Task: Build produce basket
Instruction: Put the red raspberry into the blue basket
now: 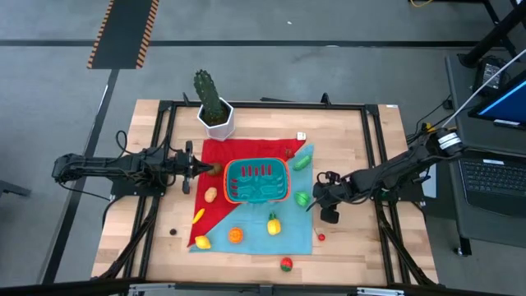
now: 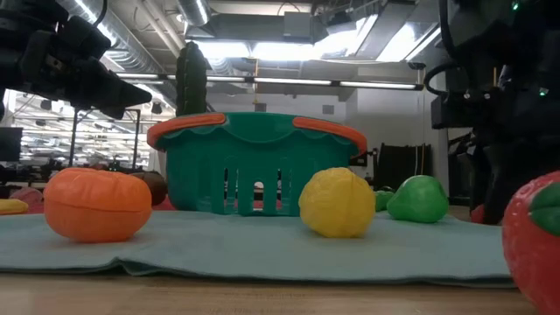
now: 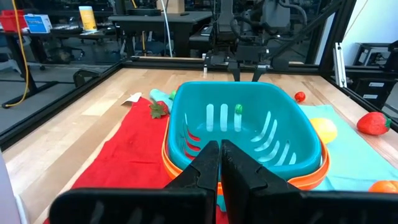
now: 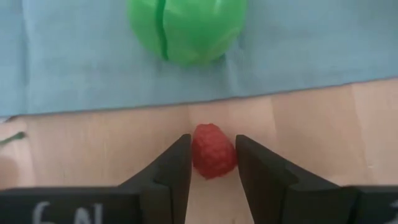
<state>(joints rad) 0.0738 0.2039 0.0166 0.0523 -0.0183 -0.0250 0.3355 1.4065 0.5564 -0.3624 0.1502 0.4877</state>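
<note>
The teal basket [image 1: 257,182] with an orange rim stands on a red cloth [image 1: 220,156] and a light blue cloth [image 1: 292,240]; its inside [image 3: 245,134] looks bare. Produce lies around it: a green piece [image 1: 302,198], a yellow one [image 1: 273,223], an orange one [image 1: 236,234], a strawberry [image 1: 286,264]. My right gripper [image 4: 213,171] is right of the basket, just off the blue cloth's edge, part open around a small red berry [image 4: 213,149]. My left gripper [image 3: 220,165] is shut and level at the basket's left rim, holding nothing. My right gripper has the small red berry between the two fingers [image 4: 177,171], not yet gripped. The fingers come from above, slanting steeply down. Bare wood shows right behind the berry; it rests on the table.
A white pot with a cactus [image 1: 215,115] stands at the far edge behind the basket. A small red ball [image 1: 320,237] lies on the wood near the blue cloth's right edge. Black frame rails [image 1: 374,156] run along the table's sides.
</note>
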